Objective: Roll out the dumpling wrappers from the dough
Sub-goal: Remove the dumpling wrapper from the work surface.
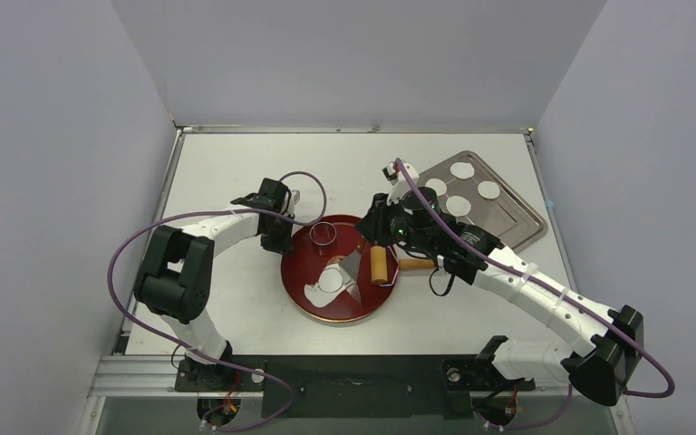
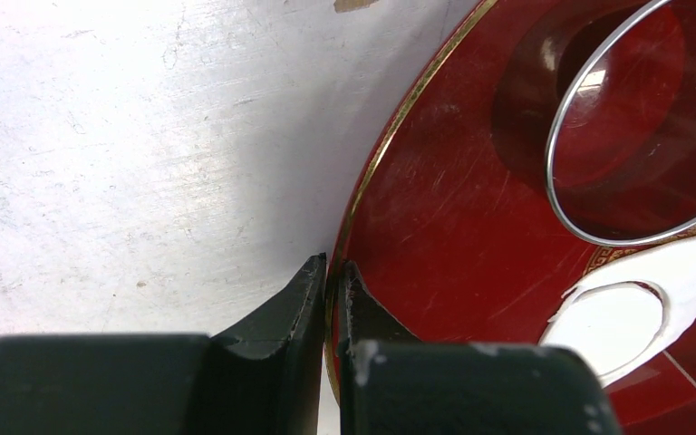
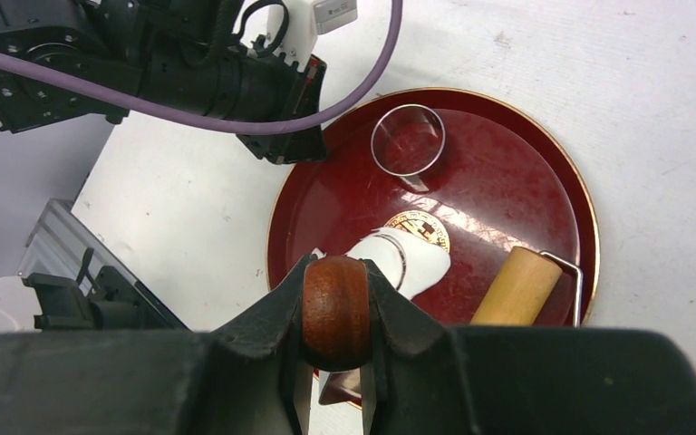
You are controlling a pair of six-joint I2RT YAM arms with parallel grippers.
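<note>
Though ragged, dough [image 3: 426,267] on red plate [image 3: 507,181]

Legible text, numbers, brands: none.
Item 1: gold medallion [image 3: 421,227] at the centre of the red plate [image 3: 507,181], ringed by a key-pattern border. Ornament only; no characters can be made out.
Item 2: white tag [image 3: 335,11] on the left arm, at twelve o'clock in the right wrist view. Any marking on it is too small to read.
</note>
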